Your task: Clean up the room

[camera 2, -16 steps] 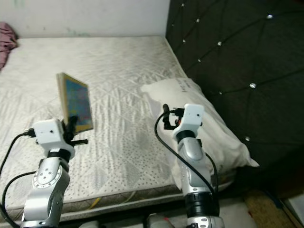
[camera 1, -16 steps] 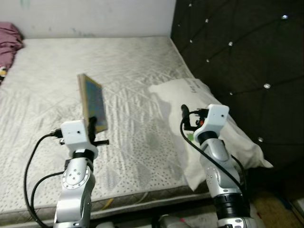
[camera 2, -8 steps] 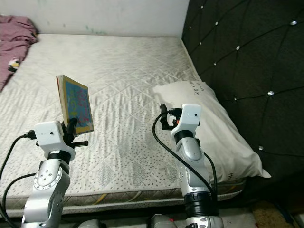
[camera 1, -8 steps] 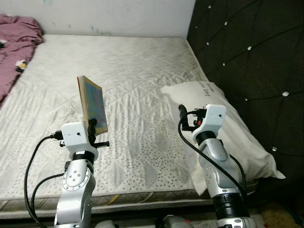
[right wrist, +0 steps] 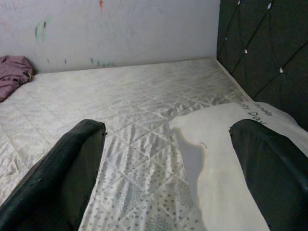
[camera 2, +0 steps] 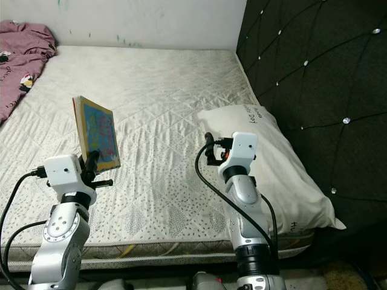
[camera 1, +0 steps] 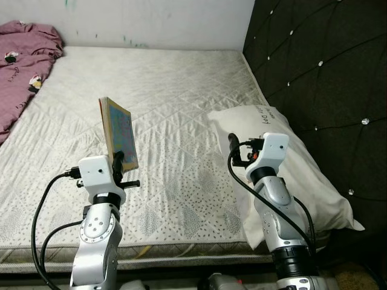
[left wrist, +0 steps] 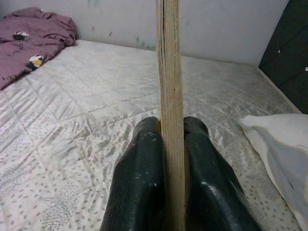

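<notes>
The left gripper (left wrist: 172, 144) pinched a book (camera 1: 118, 133) upright above the mattress (camera 1: 175, 103) (pillow (camera 1: 284, 157) nearby), while the right gripper (right wrist: 168, 159) stood spread wide.

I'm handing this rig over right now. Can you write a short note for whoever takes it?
Left gripper: shut on a book, held upright above the mattress.
Right gripper: open, holding nothing, raised near the white pillow by the dark headboard.
Purple blanket lies bunched at the bed's far left corner.
Done: book picked up.
Left: put the book away, then see to blanket and pillow.
</notes>
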{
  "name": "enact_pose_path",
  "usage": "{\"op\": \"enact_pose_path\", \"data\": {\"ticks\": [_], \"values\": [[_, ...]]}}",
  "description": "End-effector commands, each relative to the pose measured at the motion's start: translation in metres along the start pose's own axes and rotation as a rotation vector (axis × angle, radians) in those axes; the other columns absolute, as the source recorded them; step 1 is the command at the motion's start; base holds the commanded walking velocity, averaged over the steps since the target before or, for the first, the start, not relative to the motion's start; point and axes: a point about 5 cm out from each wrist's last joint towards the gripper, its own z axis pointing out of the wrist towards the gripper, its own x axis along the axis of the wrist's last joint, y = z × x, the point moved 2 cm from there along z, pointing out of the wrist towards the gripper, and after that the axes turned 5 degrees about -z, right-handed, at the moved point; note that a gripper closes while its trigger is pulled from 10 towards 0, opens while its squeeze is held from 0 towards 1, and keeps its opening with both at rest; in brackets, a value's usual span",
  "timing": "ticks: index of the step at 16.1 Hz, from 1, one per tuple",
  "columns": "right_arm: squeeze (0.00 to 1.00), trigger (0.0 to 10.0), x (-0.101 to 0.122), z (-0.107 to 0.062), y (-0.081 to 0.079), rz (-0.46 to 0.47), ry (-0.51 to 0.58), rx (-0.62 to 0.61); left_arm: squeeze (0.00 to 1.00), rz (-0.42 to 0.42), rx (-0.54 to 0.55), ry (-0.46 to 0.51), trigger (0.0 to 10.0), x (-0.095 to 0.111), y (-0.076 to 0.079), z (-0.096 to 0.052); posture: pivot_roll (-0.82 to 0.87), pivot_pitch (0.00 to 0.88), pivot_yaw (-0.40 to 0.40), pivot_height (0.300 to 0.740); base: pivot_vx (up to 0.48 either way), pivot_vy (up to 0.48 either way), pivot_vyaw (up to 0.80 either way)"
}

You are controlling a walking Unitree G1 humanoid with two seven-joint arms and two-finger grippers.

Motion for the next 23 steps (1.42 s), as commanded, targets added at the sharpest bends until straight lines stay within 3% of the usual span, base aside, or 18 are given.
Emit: {"op": "enact_pose_path", "data": {"ticks": [1,8,12,19,23], "values": [[0.0,10.0,0.0038,0.0004,0.0004,-0.001,0.014,0.002,0.0,-0.007,-0.014,0.033,10.0,0.0084,0.0023,0.0006,-0.02,0.013,-0.038,0.675,0.0,0.0,0.0],[0.0,10.0,0.0044,0.0016,0.0004,-0.01,0.015,0.0,0.0,-0.022,-0.032,0.039,10.0,0.0097,0.0037,0.0007,-0.02,0.017,-0.038,0.661,0.0,0.0,0.0],[0.0,10.0,0.004,0.0011,0.0001,-0.009,0.014,0.004,0.0,-0.046,-0.05,0.033,10.0,0.0099,0.0062,0.0005,-0.02,0.024,-0.04,0.621,0.0,0.0,0.0],[0.0,10.0,0.0032,-0.0005,-0.0014,-0.029,0.008,0.014,0.0,-0.118,-0.087,0.03,10.0,0.012,0.0075,0.001,-0.02,0.041,-0.05,0.621,0.0,0.0,0.0],[0.0,10.0,0.0027,-0.0031,-0.0005,-0.035,0.006,0.018,0.0,-0.116,-0.095,0.039,10.0,0.0143,0.0073,0.0019,-0.03,0.046,-0.052,0.621,0.0,0.0,0.0]]}}
